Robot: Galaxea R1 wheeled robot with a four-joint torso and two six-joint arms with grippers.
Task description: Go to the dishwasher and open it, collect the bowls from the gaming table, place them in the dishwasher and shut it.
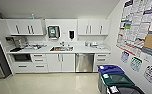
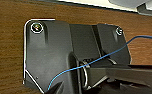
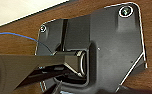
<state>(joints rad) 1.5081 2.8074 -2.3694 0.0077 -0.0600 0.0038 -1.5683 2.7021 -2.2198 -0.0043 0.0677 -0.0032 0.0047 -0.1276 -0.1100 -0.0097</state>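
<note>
Nearest you, three bins [image 1: 112, 81] stand along the wall: blue lid, green lid, dark lid. Past the pale floor [image 1: 47, 83], one dishwasher [image 1: 84, 62] sits shut under the tabletop [image 1: 89, 50], brushed steel among white cupboards, beside the sink [image 1: 61, 48]. Your wrist views add brown wood-grain and a blue cable [image 2: 97, 60]; I cannot tell either hand's opening or its place relative to the dishwasher.

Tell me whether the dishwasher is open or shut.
Shut. The dishwasher shows its steel front flush with the white cabinets under the counter, no racks visible.
</note>
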